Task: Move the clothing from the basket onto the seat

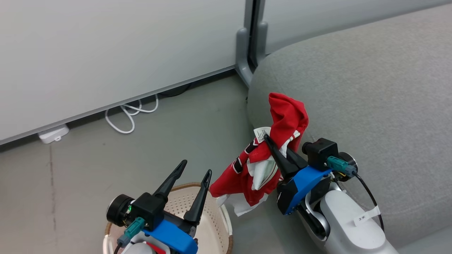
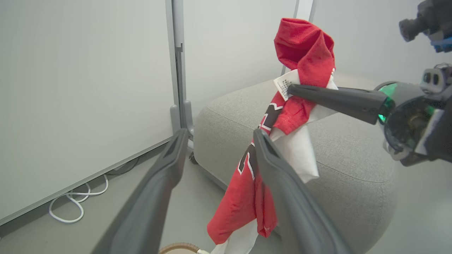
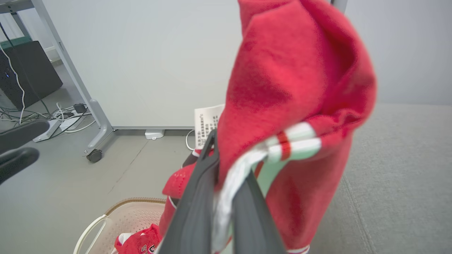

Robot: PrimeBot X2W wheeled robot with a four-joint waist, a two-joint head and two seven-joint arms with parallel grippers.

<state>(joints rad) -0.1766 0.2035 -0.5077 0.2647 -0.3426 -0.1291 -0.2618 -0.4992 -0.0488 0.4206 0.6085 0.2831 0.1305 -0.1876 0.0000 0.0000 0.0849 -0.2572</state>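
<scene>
Transfer step in hand. Right gripper (image 1: 277, 148), jaws clenched on red jersey (image 1: 286, 116), holds it aloft between basket (image 1: 226, 215) and sofa (image 1: 370, 88). Left gripper (image 1: 196, 167) jaws released, empty. Next move likely calls for carrying it over the sofa, then release.

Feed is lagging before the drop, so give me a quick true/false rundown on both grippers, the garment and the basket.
The right gripper is shut on the red soft-fabric sports garment with white panels. True.
The left gripper is shut. False: its fingers stand apart, holding nothing.
The garment lies flat on the light-grey upholstered sofa. False: it hangs bunched from the right gripper.
The cream perforated plastic basket holds more red fabric. True.
</scene>
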